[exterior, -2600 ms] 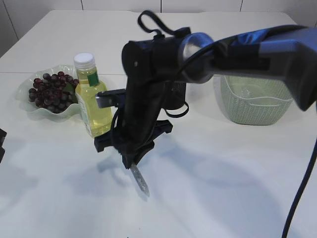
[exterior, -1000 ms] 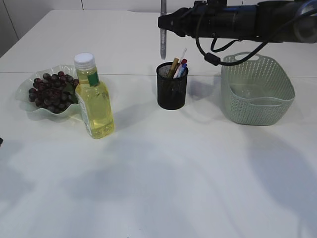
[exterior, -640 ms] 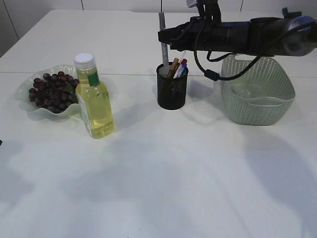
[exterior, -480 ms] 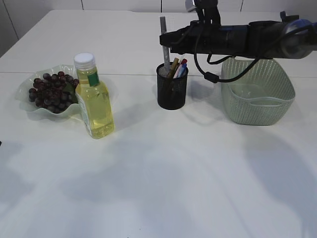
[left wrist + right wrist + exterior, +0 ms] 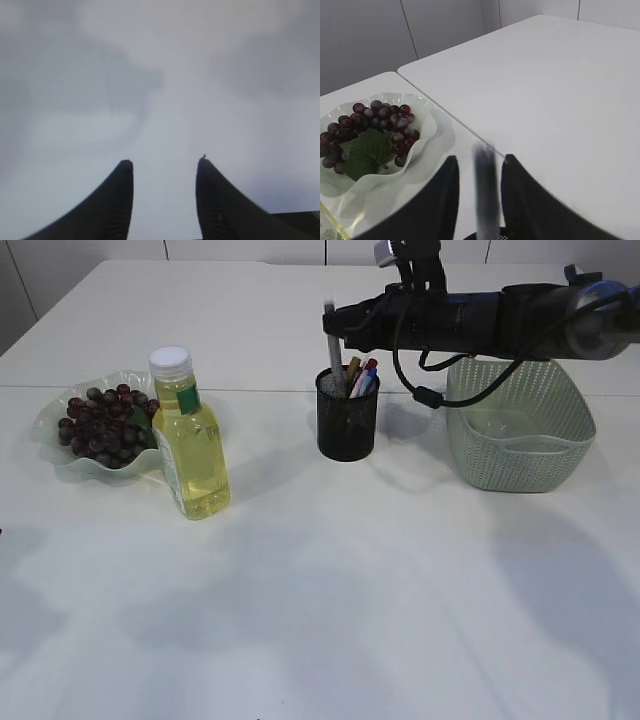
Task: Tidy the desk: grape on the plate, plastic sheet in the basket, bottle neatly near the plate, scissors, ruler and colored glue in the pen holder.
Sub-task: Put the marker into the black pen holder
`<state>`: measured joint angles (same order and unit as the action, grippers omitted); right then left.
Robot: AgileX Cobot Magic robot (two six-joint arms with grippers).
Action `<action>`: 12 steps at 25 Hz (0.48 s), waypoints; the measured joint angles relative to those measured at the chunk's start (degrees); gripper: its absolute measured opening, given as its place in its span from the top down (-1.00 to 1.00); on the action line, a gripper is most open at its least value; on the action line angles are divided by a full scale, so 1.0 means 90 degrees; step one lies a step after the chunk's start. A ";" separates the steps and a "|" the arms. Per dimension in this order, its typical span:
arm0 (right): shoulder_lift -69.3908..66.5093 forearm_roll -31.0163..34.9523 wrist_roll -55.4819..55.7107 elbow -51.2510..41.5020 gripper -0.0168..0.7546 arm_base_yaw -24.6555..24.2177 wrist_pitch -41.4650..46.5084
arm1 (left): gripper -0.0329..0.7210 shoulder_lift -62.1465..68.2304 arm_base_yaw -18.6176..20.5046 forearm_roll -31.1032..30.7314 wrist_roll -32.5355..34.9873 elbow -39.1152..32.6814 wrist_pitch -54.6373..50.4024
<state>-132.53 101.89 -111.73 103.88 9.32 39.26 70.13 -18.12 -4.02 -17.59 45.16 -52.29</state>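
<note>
My right gripper (image 5: 338, 322) hangs open over the black mesh pen holder (image 5: 347, 430). The grey ruler (image 5: 331, 340) stands upright in the holder. In the right wrist view it is a blurred strip (image 5: 486, 195) between the open fingers (image 5: 481, 157), with a gap on each side. Colored glue pens (image 5: 363, 375) stick out of the holder. The grapes (image 5: 100, 425) lie on the pale plate (image 5: 60, 465), also in the right wrist view (image 5: 380, 122). The yellow bottle (image 5: 190, 445) stands next to the plate. My left gripper (image 5: 165, 162) is open and empty over bare table. I cannot make out the scissors.
A green woven basket (image 5: 520, 420) stands right of the pen holder, under the right arm; something clear seems to lie in it. The pen holder's rim (image 5: 485, 236) shows at the bottom of the right wrist view.
The right arm carried the ruler from the table front up over the pen holder. The ruler has since sunk into the holder and is free of the fingers.
</note>
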 joint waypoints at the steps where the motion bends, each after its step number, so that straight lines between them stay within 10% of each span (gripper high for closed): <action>1: 0.0000 0.0011 -0.0010 0.0000 0.28 0.0000 0.0000 | 0.10 0.0000 0.0000 0.0000 0.0000 0.0000 -0.0015; 8: 0.0000 -0.0047 0.0855 0.0000 0.06 0.0000 0.0032 | 0.10 0.0000 0.0000 -0.0012 0.0000 0.0000 -0.0037; 12: 0.0399 -0.1311 0.2425 0.0000 0.06 0.0000 -0.0146 | 0.13 0.0000 0.0000 0.0027 0.0000 0.0000 -0.0069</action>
<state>-128.93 90.10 -89.90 103.88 9.32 37.94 70.13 -18.12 -3.78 -17.59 45.16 -52.91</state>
